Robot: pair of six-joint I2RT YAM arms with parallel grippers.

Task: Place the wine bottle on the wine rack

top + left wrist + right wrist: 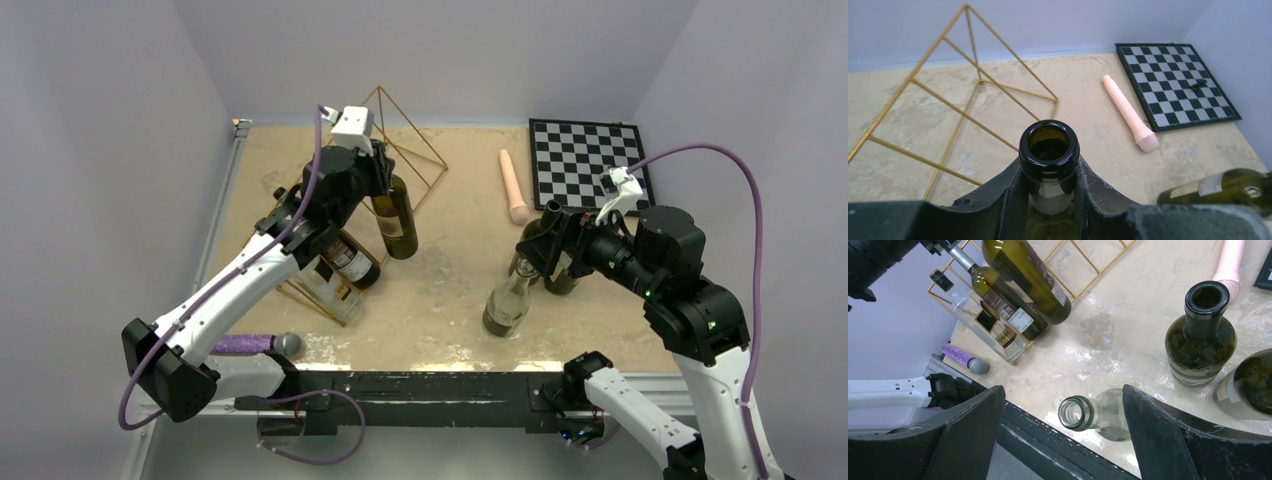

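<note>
Green wine bottle (395,215), neck in left gripper (1049,172)

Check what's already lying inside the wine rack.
In the wine rack lie two bottles: a dark labelled bottle and a clear bottle. The left arm, its pincer gripping the green bottle, covers some slots from above.

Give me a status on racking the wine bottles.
Done: a clear bottle and a dark bottle already lie in the wine rack. In hand: the left pincer is shut on a green bottle at its neck, held close to the rack, not in a slot yet. Left: slot it in; three upright bottles stand by the open right pincer.
</note>
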